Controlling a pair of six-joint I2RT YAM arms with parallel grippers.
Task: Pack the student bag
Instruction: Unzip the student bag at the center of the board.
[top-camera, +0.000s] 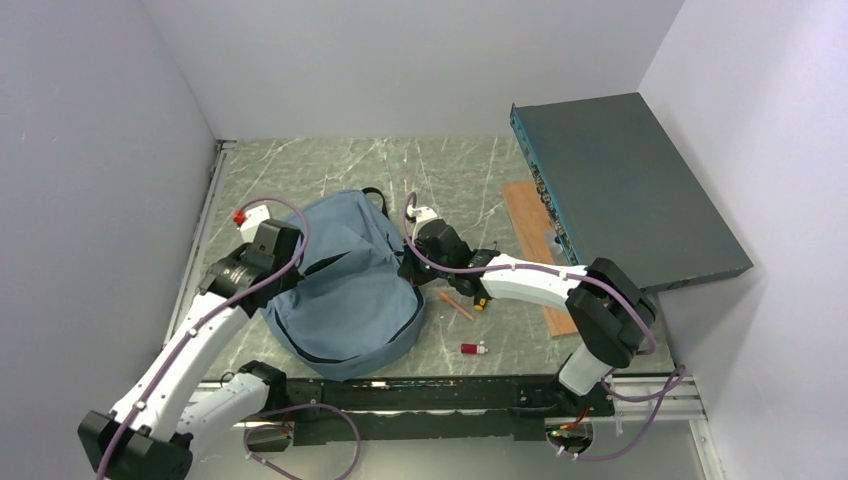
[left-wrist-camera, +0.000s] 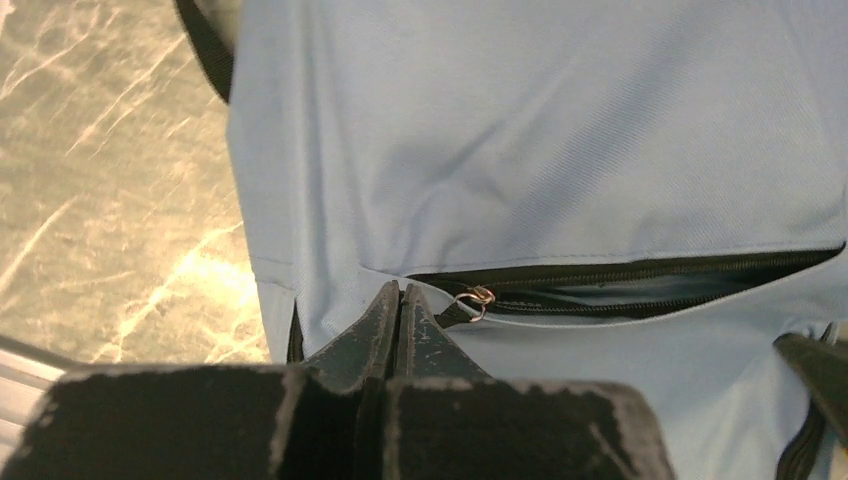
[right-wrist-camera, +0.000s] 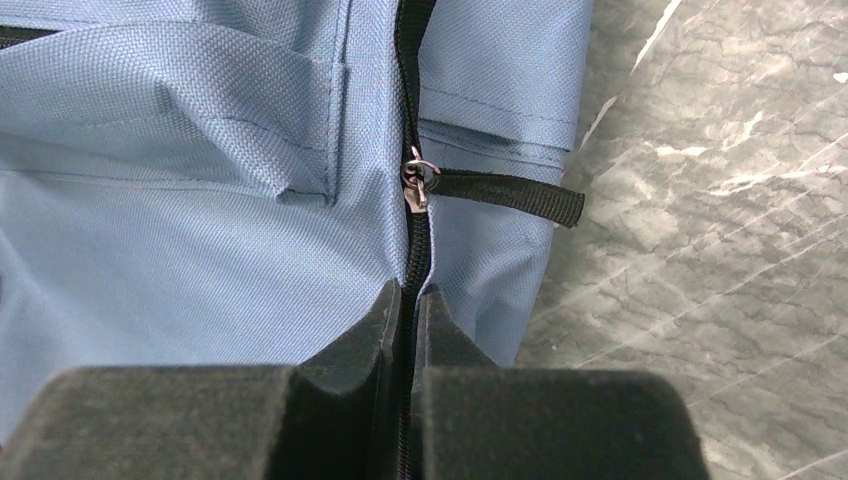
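The student bag (top-camera: 345, 290), dusty blue, lies flat in the middle of the table. My left gripper (top-camera: 288, 262) is at its left edge. In the left wrist view this gripper (left-wrist-camera: 402, 292) is shut, and the black pull strap (left-wrist-camera: 450, 314) from the ring (left-wrist-camera: 478, 298) of the open front pocket zipper (left-wrist-camera: 640, 283) runs into its tips. My right gripper (top-camera: 408, 268) is at the bag's right edge. In the right wrist view it (right-wrist-camera: 410, 292) is pinched on the closed main zipper seam (right-wrist-camera: 414, 245). That zipper's slider and strap (right-wrist-camera: 505, 193) lie free just ahead.
An orange pen (top-camera: 457, 305), a small yellow-black item (top-camera: 481, 301) and a small red item (top-camera: 474, 348) lie on the marble table right of the bag. A dark teal flat box (top-camera: 620, 190) leans at the back right over a wooden board (top-camera: 530, 225). Walls close in on three sides.
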